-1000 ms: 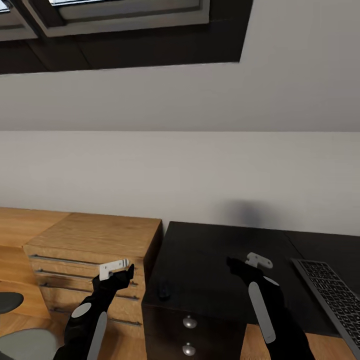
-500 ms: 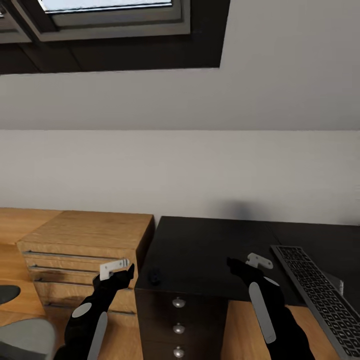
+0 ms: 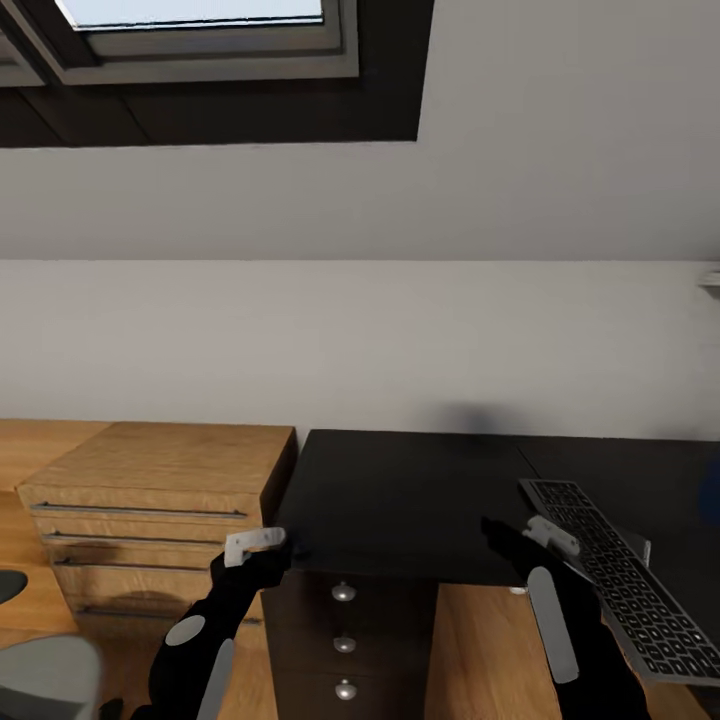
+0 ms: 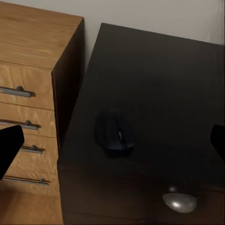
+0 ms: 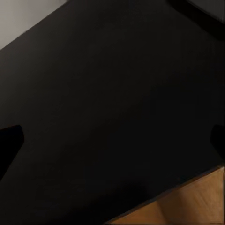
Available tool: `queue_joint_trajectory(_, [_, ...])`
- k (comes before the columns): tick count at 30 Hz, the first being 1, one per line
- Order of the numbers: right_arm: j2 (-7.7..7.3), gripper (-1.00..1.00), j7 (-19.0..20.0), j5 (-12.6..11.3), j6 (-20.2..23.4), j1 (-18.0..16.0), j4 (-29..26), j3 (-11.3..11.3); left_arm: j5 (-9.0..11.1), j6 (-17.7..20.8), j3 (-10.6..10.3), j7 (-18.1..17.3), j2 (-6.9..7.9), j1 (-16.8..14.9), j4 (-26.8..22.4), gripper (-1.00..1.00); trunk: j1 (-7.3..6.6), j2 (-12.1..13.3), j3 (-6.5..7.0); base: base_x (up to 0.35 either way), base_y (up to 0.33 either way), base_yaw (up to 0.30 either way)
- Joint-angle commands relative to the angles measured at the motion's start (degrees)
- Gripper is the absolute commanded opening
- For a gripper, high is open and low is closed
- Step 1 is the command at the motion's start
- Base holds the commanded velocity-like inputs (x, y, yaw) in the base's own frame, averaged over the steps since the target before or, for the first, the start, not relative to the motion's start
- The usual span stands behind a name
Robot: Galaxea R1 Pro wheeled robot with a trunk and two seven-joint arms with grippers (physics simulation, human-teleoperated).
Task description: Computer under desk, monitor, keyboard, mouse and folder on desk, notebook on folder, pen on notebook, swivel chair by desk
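Observation:
The glossy black desk (image 3: 400, 500) stands against the pale wall, with silver knobs (image 3: 343, 592) on its drawer unit. A small black mouse (image 4: 115, 133) lies near the desk's front left corner. My left gripper (image 4: 112, 143) hovers over it, open wide, with one dark fingertip (image 4: 9, 145) at each side of the picture. In the head view the left gripper (image 3: 283, 552) is at that corner. The keyboard (image 3: 610, 570) lies slanted on the desk's right part. My right gripper (image 3: 497, 533) is just left of it, open above bare desk top (image 5: 112, 93). The swivel chair's grey seat (image 3: 45, 680) shows at lower left.
A light-wood drawer chest (image 3: 150, 500) with metal handles stands just left of the desk, with a narrow gap between them. A dark-framed skylight (image 3: 200, 40) sits in the sloped ceiling above. Wood floor (image 3: 480, 650) shows under the desk, right of the drawer unit.
The camera has turned right, so the chest and desk slid left in the picture. My left gripper has come over the desk's front left corner, above the mouse. The right gripper has neared the keyboard.

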Motion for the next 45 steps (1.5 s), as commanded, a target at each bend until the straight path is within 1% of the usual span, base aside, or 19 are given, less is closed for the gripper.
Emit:
queue_joint_trajectory(1, [0.05,1.00,-0.32,-0.92,0.16,-0.06,0.11,-0.12,0.10,0.31,-0.08,0.34,0.01,-0.02,-0.08,1.00,0.00,-0.04,-0.07,0.000,0.000,-0.263])
queue_joint_trajectory(2, [0.05,1.00,-0.20,-1.37,0.14,-0.06,0.33,-0.19,0.11,0.29,-0.09,0.35,0.01,-0.02,-0.09,1.00,0.00,-0.04,-0.07,0.000,0.000,-0.265])
queue_joint_trajectory(4, [0.01,1.00,0.19,-3.48,-0.01,-0.05,1.17,-0.69,0.14,0.26,-0.11,0.35,0.01,-0.01,-0.10,1.00,0.00,-0.04,-0.07,0.000,0.000,-0.270])
queue_joint_trajectory(5, [-0.02,1.00,0.37,-5.24,-0.09,-0.05,1.74,-1.47,0.18,0.24,-0.11,0.36,0.01,-0.01,-0.10,1.00,0.00,-0.04,-0.07,0.000,0.000,-0.274])
queue_joint_trajectory(7, [-0.04,1.00,0.64,-8.40,-0.17,-0.05,2.43,-4.15,0.23,0.23,-0.12,0.36,0.01,-0.01,-0.08,1.00,0.00,-0.04,-0.07,0.000,0.000,-0.277])
queue_joint_trajectory(9, [-0.05,1.00,0.72,-9.44,-0.19,-0.05,2.60,-5.76,0.24,0.22,-0.12,0.36,0.01,0.00,-0.07,1.00,0.00,-0.04,-0.07,0.000,0.000,-0.279])
queue_joint_trajectory(10, [-0.06,1.00,0.80,-10.36,-0.21,-0.05,2.75,-8.26,0.25,0.22,-0.14,0.36,0.01,0.00,-0.06,1.00,0.00,-0.04,-0.07,0.000,0.000,-0.281])
queue_joint_trajectory(11, [-0.06,1.00,0.82,-10.57,-0.22,-0.05,2.78,-9.10,0.25,0.22,-0.14,0.36,0.01,0.00,-0.06,1.00,0.00,-0.04,-0.07,0.000,0.000,-0.282])
queue_joint_trajectory(12, [-0.06,1.00,0.84,-10.89,-0.22,-0.05,2.83,-10.68,0.25,0.22,-0.13,0.36,0.01,0.00,-0.06,1.00,0.00,-0.04,-0.07,0.000,0.000,-0.282])
queue_joint_trajectory(13, [-0.04,1.00,0.86,-11.01,-0.22,-0.05,2.84,-11.38,0.25,0.22,-0.15,0.36,0.01,0.00,-0.06,1.00,0.00,-0.04,-0.07,0.000,0.000,-0.282])
queue_joint_trajectory(14, [-0.01,1.00,1.05,-11.26,-0.23,-0.05,2.87,-12.84,0.26,0.22,-0.18,0.36,0.01,0.00,-0.05,1.00,0.00,-0.04,-0.07,0.000,0.000,-0.283])
queue_joint_trajectory(18, [0.06,1.00,1.73,-11.42,-0.23,-0.05,2.95,-13.88,0.26,0.19,-0.61,0.39,-0.04,0.00,-0.08,1.00,0.00,-0.04,-0.07,0.000,0.000,-0.283])
queue_joint_trajectory(21, [0.05,1.00,2.63,-11.48,-0.23,-0.05,2.98,-14.25,0.26,0.15,-1.75,0.47,-0.07,0.00,-0.07,1.00,0.00,-0.04,-0.07,0.000,0.000,-0.283])
queue_joint_trajectory(25, [0.07,1.00,3.11,-11.56,-0.26,-0.05,2.99,-14.31,0.26,0.13,-2.17,0.53,-0.08,0.00,-0.13,1.00,0.00,-0.04,-0.07,0.000,0.000,-0.283])
queue_joint_trajectory(27, [0.09,1.00,3.18,-11.57,-0.28,-0.05,2.99,-14.28,0.26,0.13,-2.20,0.53,-0.08,0.00,-0.13,1.00,0.44,-0.84,-0.40,0.000,0.000,-0.283])
queue_joint_trajectory(29, [0.11,1.00,3.29,-11.58,-0.25,-0.05,2.99,-14.23,0.26,0.13,-2.17,0.54,0.00,0.00,-0.14,1.00,0.44,-0.84,-0.38,0.000,0.000,-0.214])
queue_joint_trajectory(32, [0.11,1.00,3.33,-11.58,-0.24,-0.05,2.99,-14.13,0.22,0.16,-2.03,0.54,0.27,0.00,-0.04,1.00,0.44,-0.84,-0.37,0.000,0.000,-0.071])
queue_joint_trajectory(39, [0.08,1.00,3.34,-11.52,-0.23,-0.05,2.91,-14.02,0.13,0.15,-1.98,0.54,0.35,0.00,0.09,1.00,0.44,-0.84,-0.37,0.000,0.000,-0.012])
queue_joint_trajectory(45, [0.09,1.00,3.87,-11.47,-0.23,-0.05,2.58,-13.95,0.11,0.22,-1.90,0.54,0.36,0.00,0.12,1.00,0.44,-0.84,-0.37,-0.285,0.005,0.000])
